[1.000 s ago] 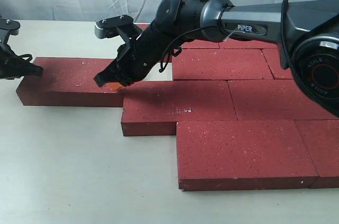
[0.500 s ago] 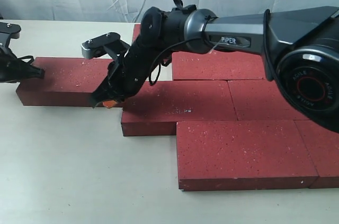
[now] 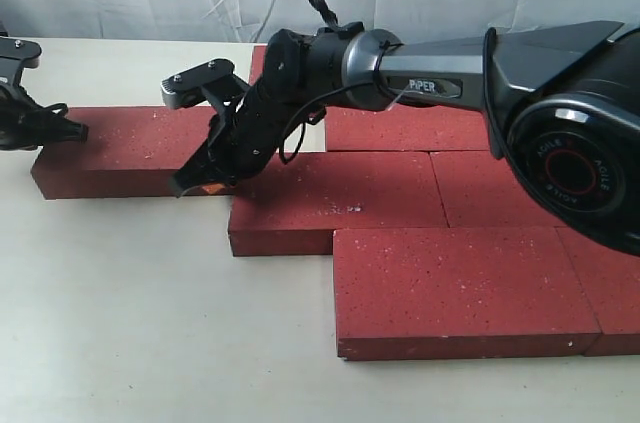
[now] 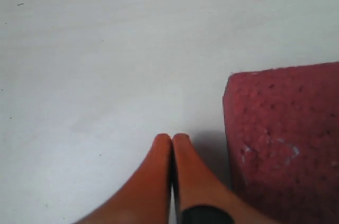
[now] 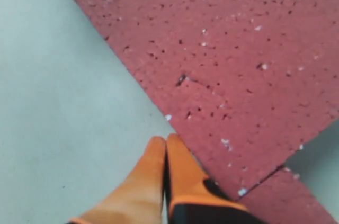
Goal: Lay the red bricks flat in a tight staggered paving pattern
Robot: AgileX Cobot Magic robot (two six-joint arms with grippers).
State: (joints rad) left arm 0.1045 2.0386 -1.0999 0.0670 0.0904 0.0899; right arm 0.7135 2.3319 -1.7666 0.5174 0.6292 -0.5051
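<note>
We see the left gripper [image 4: 171, 140] pinched closed, empty, at the left end of the loose brick [image 3: 130, 151]. That brick lies flat on the table [image 3: 120, 323], beside the laid red bricks [image 3: 450, 205]. Right gripper [image 5: 165, 142] is also closed on nothing, with its tips at that brick's near right edge.

Exterior camera overlooks the red bricks [image 3: 400, 193] obliquely; wrist cameras look down closely.
</note>
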